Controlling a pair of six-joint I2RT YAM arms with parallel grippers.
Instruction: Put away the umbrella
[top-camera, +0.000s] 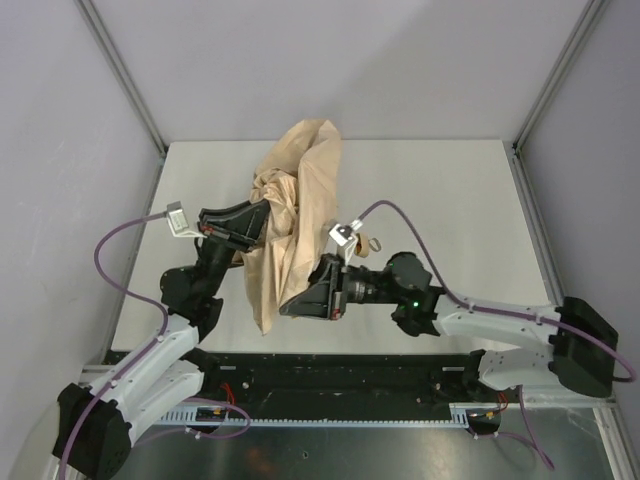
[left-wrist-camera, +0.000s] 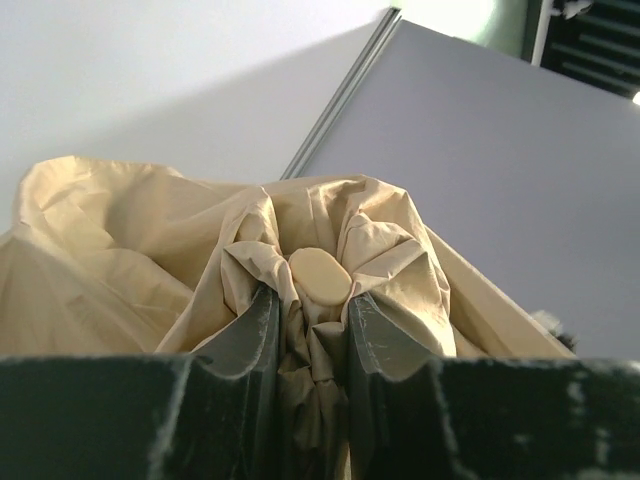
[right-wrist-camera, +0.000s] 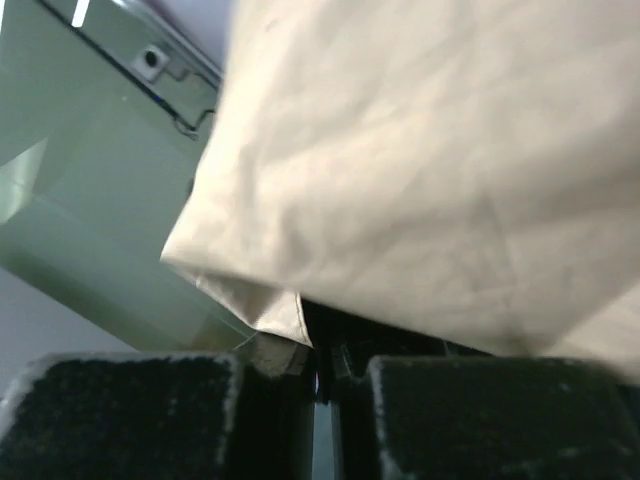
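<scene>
Umbrella (top-camera: 300, 190) is held up above mid-table, long axis running from the far middle toward the near edge and angled slightly left. Canopy is tan, loose and crumpled, not rolled. The far end is puffed up and the near end hangs flatter above the table (top-camera: 440, 190).

Left fingers (top-camera: 268, 222) reach in from the left at about the umbrella's mid-length. In the left wrist view they stand a narrow way apart, with a thick gather of tan fabric pinched between them. A pale oval cap (left-wrist-camera: 318, 275) sits just above the pinch, and cloth folds radiate from it. The grip is firm on the bunched canopy.

Right fingers (top-camera: 288, 305) come in from the right, at the near end of the umbrella, well above the table. In the right wrist view they are drawn almost together, with only a thin slit between the pads. The canopy hem (right-wrist-camera: 270, 320) hangs right over the tips and fabric fills most of the upper view. Something dark shows under the hem just above the slit, too shadowed to identify. Cannot tell whether any cloth or rib is caught between these fingers.
</scene>
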